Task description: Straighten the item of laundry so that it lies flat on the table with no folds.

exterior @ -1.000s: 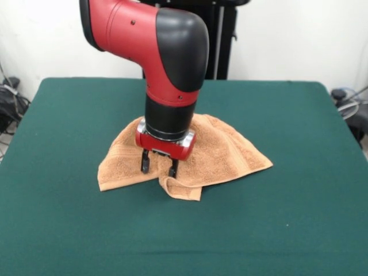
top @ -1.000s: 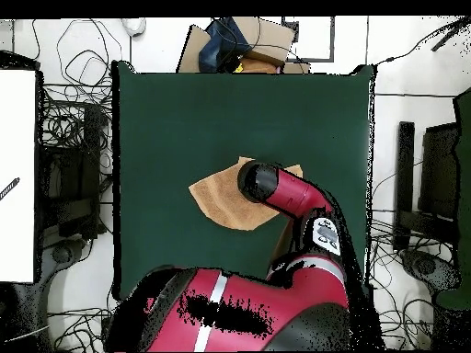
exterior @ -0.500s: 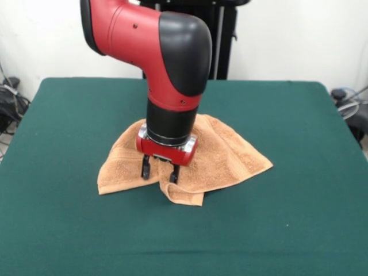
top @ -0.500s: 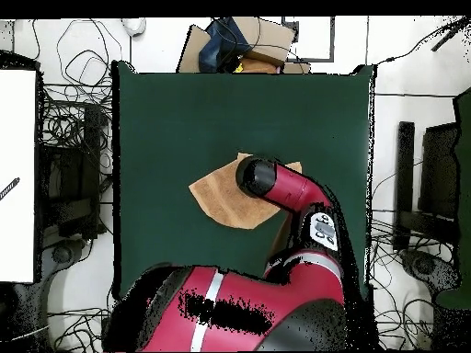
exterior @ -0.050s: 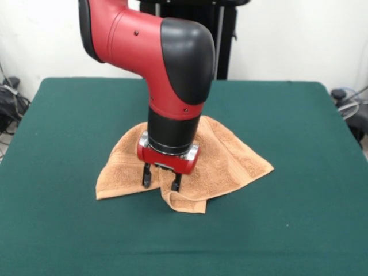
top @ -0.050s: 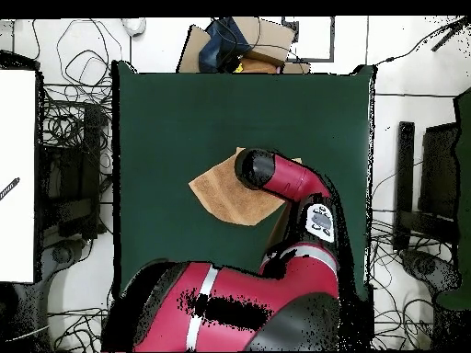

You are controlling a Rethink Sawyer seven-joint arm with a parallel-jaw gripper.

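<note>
Front view: tool (exterior @ -0.050s: 160,179) w/ parted fingers on towel's (exterior @ -0.050s: 230,158) folded front edge.

A small orange-tan towel (exterior @ -0.050s: 227,154) of looped terry cloth, rough and matt, shows flatter woven bands near its hems. The table (exterior @ -0.050s: 299,132) beneath is covered in dark green felt-like cloth, matt and even. The robot arm (exterior @ -0.050s: 172,63) has smooth, glossy red and black plastic shells that catch the light, with a bright metal ring above the red gripper (exterior @ -0.050s: 161,177) body.
</note>
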